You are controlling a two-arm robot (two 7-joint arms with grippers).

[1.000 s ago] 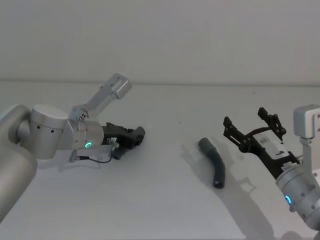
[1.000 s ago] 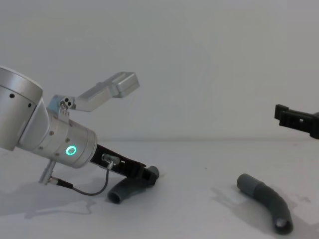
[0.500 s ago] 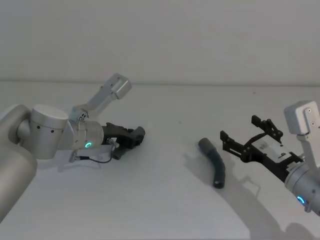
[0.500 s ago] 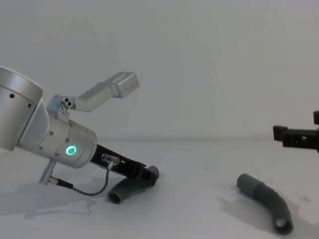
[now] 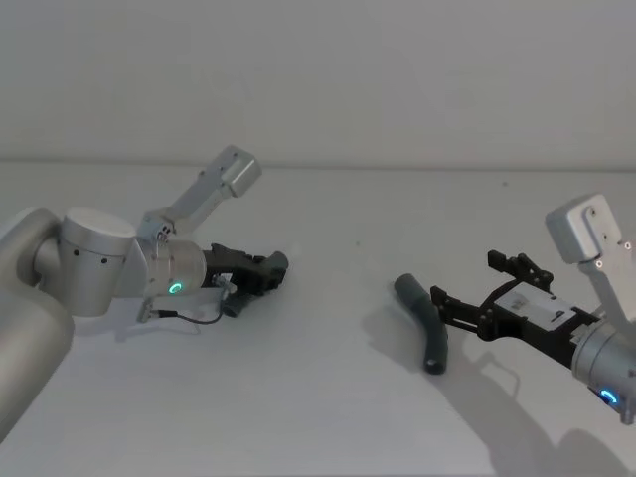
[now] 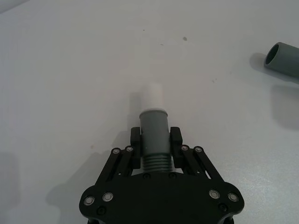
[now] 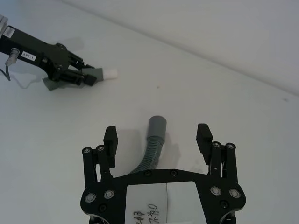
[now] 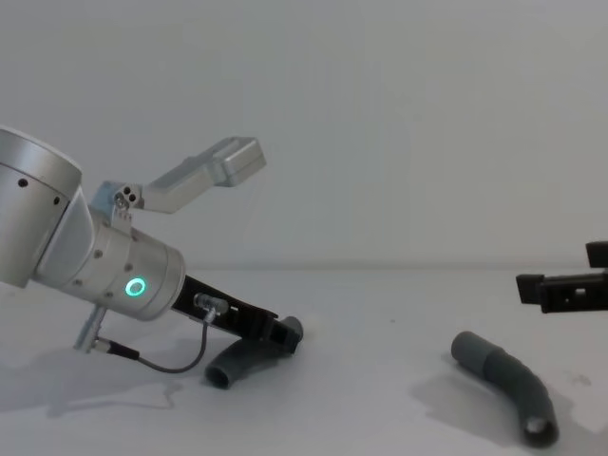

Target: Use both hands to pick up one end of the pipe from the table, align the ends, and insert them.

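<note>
Since 1 second ago the right gripper (image 5: pixel 465 278) has dropped lower and slid left toward the right pipe piece (image 5: pixel 429 323). It now reaches in from the right edge of the head view, jaws wide apart and holding nothing. In the chest view this gripper (image 8: pixel 560 271) hangs at the right edge, higher than the piece (image 8: pixel 503 380), which lies curved on the table (image 5: pixel 298 407). In the right wrist view the 2 fingers (image 7: pixel 110 135) stand to either side of the piece's smooth cuff (image 7: pixel 158 125), apart from it.

The left gripper (image 5: pixel 263 273) has not moved. It is left of centre in the head view, tilted down to the table and clamped on the left pipe piece (image 8: pixel 237 363). In the left wrist view its jaws press the grey cuff just ahead of the ribbed part, and a white spigot (image 6: pixel 152 95) pokes out beyond the fingertips. In the chest view the piece's open ribbed end rests on the table at lower left of centre. The 2 pieces lie well apart.
</note>
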